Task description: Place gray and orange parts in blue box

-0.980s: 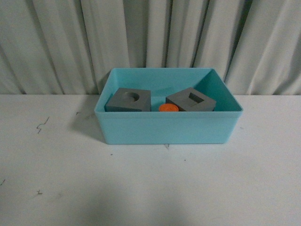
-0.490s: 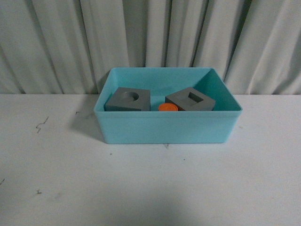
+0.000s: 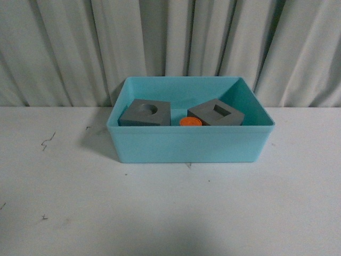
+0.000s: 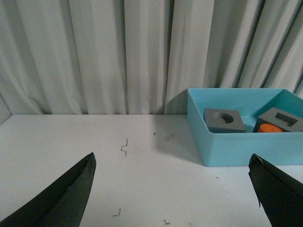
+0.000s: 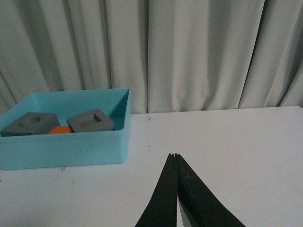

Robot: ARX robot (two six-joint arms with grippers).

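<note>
In the front view the blue box sits just above the middle of the frame on the white table, its back edge against the pale curtain. Inside it, the gray cube with the round recess lies toward the left, the gray cube with the rectangular recess toward the right and turned at an angle, and the orange cylinder shows between them, just beside both, only its top visible over the near wall. Neither of my arms appears in this view.

My left gripper has its fingers spread wide, one dark tip at the lower left corner of its wrist view and the other at the lower right, with nothing between them but bare table. My right gripper has its fingers pressed together into one point at the bottom centre of its view, holding nothing, well apart from the box.
</note>
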